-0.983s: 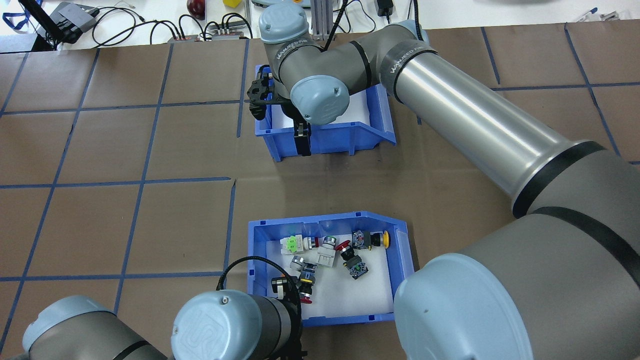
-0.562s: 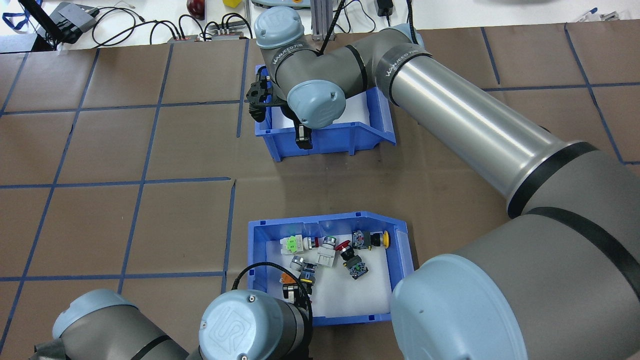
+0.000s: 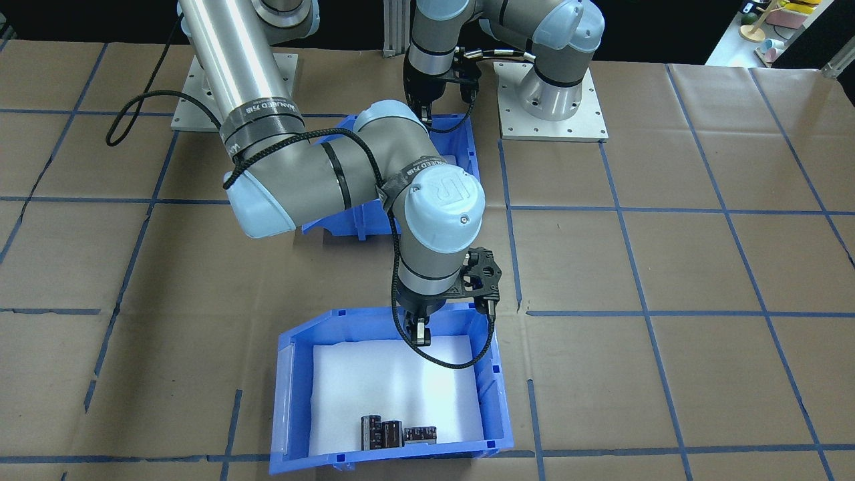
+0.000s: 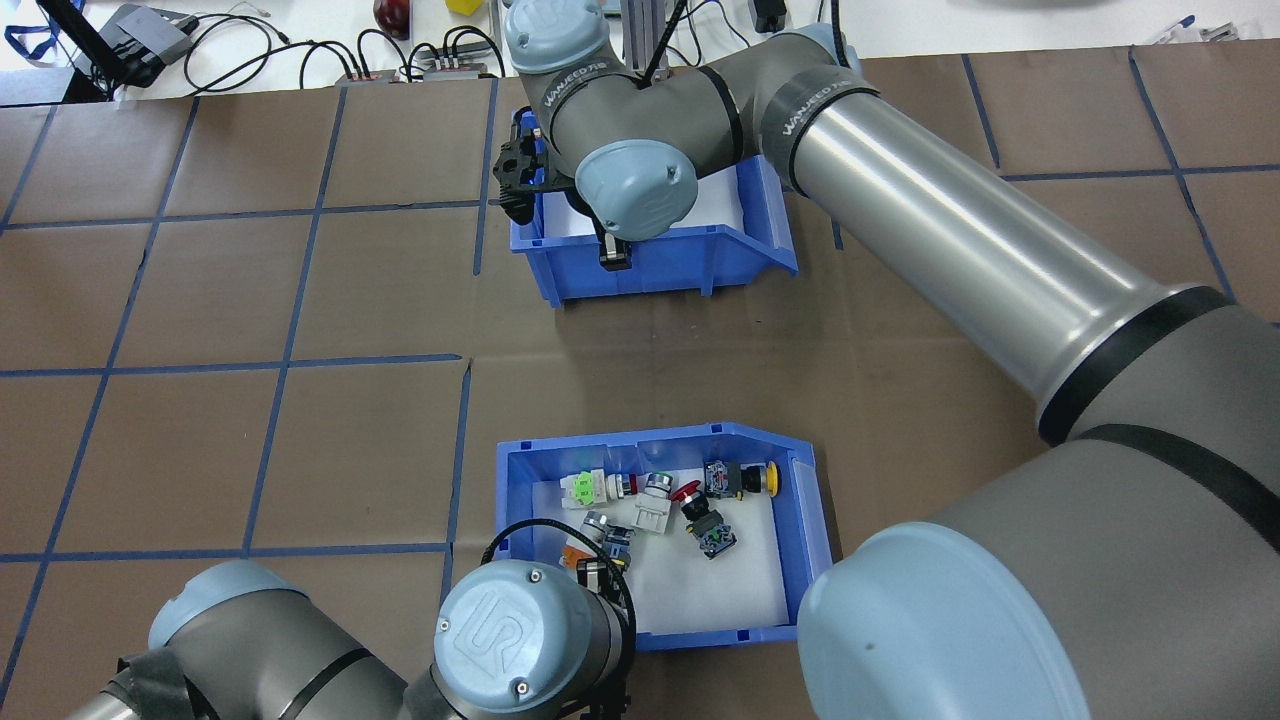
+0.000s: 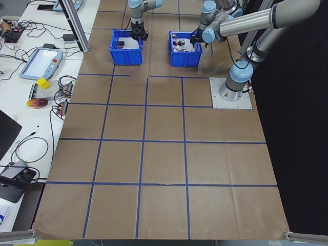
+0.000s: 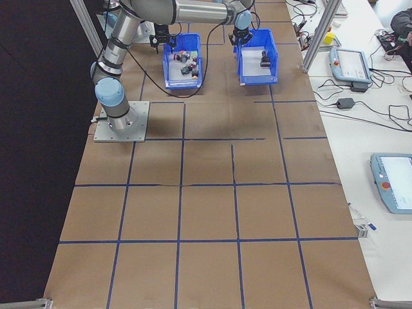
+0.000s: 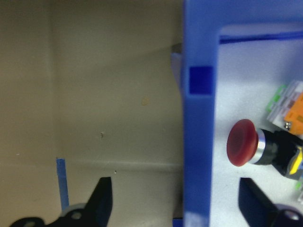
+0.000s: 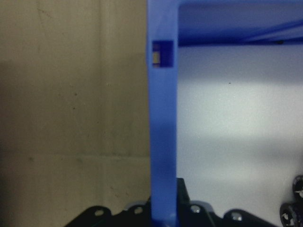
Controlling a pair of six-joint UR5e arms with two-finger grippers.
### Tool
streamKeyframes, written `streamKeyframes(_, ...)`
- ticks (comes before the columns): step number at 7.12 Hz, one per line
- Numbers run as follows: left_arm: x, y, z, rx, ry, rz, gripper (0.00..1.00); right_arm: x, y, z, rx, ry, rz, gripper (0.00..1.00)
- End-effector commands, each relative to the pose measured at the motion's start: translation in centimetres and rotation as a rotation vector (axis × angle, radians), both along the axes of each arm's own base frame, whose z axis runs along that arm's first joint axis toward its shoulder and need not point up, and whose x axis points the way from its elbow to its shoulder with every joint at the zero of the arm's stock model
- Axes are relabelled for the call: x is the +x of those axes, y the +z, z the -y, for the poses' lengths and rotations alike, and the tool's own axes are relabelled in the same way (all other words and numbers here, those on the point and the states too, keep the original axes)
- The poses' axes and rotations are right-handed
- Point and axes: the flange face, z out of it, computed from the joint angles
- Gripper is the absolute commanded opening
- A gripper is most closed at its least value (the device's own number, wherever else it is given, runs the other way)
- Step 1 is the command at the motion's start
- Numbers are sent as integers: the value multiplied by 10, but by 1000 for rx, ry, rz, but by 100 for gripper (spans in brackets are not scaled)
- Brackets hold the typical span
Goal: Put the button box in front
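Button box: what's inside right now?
The button box holds loose push buttons on a white foam liner. The left arm's wrist hides its near-left corner.

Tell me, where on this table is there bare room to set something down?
Most of the brown paper-covered table is bare, especially the long stretch on the left arm's side, away from both bins. It is crowded around the blue plastic button box, where the left gripper straddles a wall, and the blue capacitor bin, whose wall the right gripper grips.

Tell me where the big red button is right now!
The red mushroom button lies inside the button box, the blue bin nearest the robot in the overhead view, just inside the wall that the open left gripper straddles.
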Motion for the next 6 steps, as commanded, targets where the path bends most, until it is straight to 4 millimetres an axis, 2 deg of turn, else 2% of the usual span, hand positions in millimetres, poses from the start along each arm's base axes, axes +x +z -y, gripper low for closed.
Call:
streamKeyframes(1,3,-3,3,-20,-3,39,48,-75,44,15,29,28,-54,3)
streamKeyframes(2,2,-2,4,-24,-6,36,34,-120,55,25,53,28,-59,3)
streamKeyframes(3,0,3,8,-50,-4,18,27,-164,57,28,78,16,-61,3)
streamKeyframes(5,-4,8,10,-71,-1,-16,8,-254,65,21,100,-50,-58,3)
streamKeyframes(6,-5,10,12,-87,-4,-28,0,-296,77,12,97,-72,-42,4)
